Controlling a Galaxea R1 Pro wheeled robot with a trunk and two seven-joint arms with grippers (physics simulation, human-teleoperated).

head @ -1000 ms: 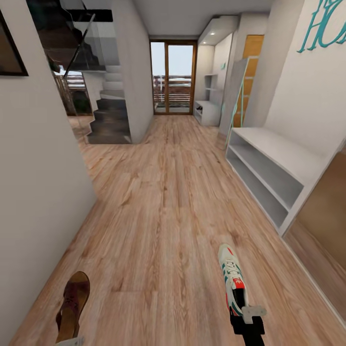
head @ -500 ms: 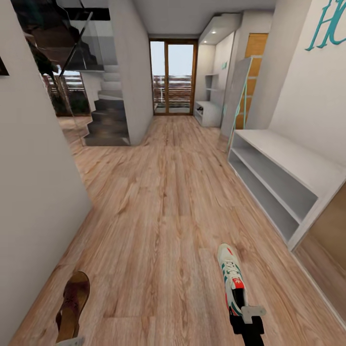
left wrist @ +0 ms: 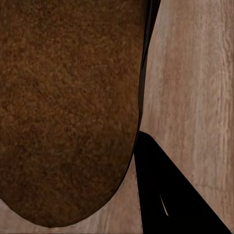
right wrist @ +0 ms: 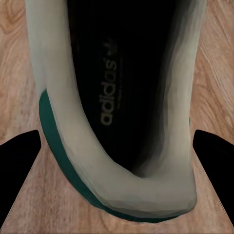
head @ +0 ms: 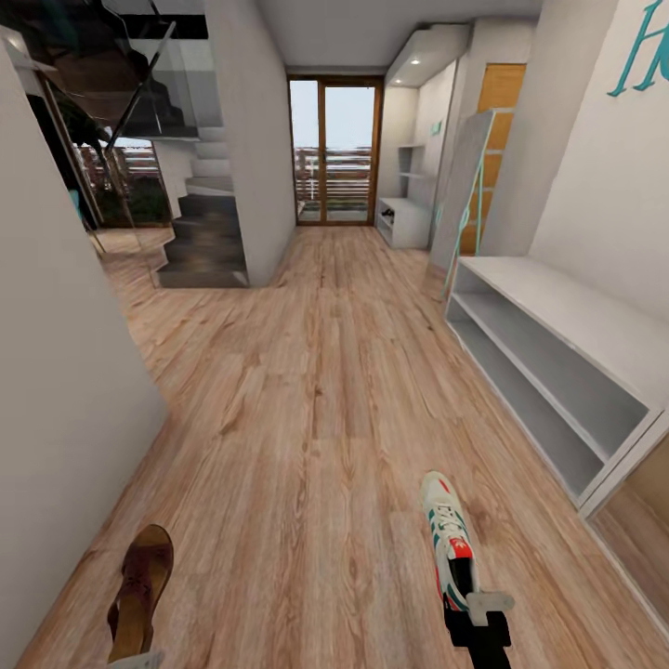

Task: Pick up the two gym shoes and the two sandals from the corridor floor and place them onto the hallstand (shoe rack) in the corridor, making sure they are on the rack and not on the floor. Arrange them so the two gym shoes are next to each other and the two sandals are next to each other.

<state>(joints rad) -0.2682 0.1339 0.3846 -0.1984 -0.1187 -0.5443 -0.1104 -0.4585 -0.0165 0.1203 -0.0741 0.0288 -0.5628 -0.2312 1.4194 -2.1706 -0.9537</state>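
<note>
- In the corridor, we carry a gym shoe point(head: 450, 542) in our right gripper point(head: 476, 615), held out low over the corridor floor point(head: 316, 418), toe pointing ahead down the hall.
- The right wrist view looks into the shoe's dark opening from the heel; the two dark fingers point(right wrist: 18, 168) sit either side of the cream heel collar, clamped on it as far as we can tell.
- At our left, a brown sandal point(head: 139, 581) hangs at the same height, with a pale sliver of the left gripper point(head: 137, 661) at its heel at the frame's lower edge.
- The left wrist view shows the sandal's brown surface close up beside one black finger point(left wrist: 168, 195); we cannot tell from it how the jaws stand.
- The hallstand point(head: 567, 316) stands against the wall ahead on our right, with a flat top and two long open shelves.
- A staircase point(head: 200, 232) rises on the left, and glazed doors point(head: 334, 149) close the far end.
</note>
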